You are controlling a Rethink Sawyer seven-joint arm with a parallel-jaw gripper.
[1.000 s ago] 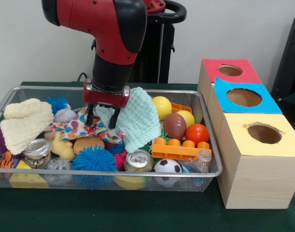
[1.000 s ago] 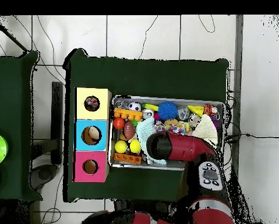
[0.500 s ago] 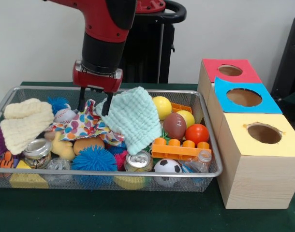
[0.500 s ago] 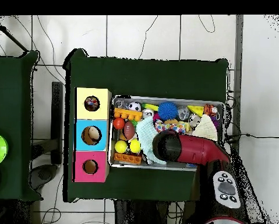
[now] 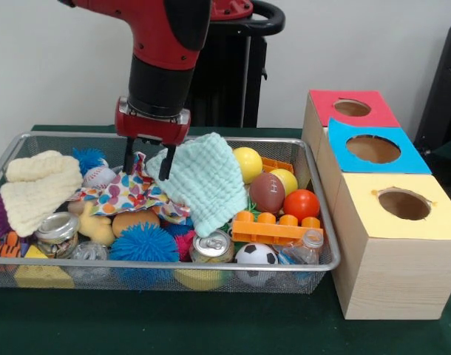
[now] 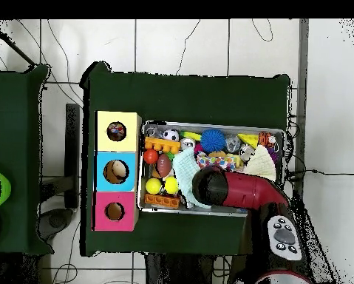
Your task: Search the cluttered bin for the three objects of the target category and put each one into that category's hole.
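Note:
A wire bin (image 5: 63, 135) holds a jumble of toys and three cloths: a mint cloth (image 5: 203, 181) in the middle, a patterned cloth (image 5: 126, 191) left of it, and a cream knitted cloth (image 5: 37, 188) at the far left. My gripper (image 5: 146, 164) hangs open just above the patterned cloth, beside the mint cloth's left edge. A raised tip of the patterned cloth stands between its fingers (image 5: 128, 159). From overhead the arm (image 6: 224, 188) hides the gripper; the mint cloth (image 6: 183, 177) shows beside it.
Three wooden boxes with holes stand right of the bin: red (image 5: 351, 109), blue (image 5: 373, 148), yellow (image 5: 403, 203). Balls, an orange brick (image 5: 273, 228), a can (image 5: 211, 245), a jar (image 5: 57, 231) and spiky balls crowd the bin.
The gripper rose out of the cloths and shifted left, then settled slightly lower and to the right. The patterned cloth's tip now stands up where it was.

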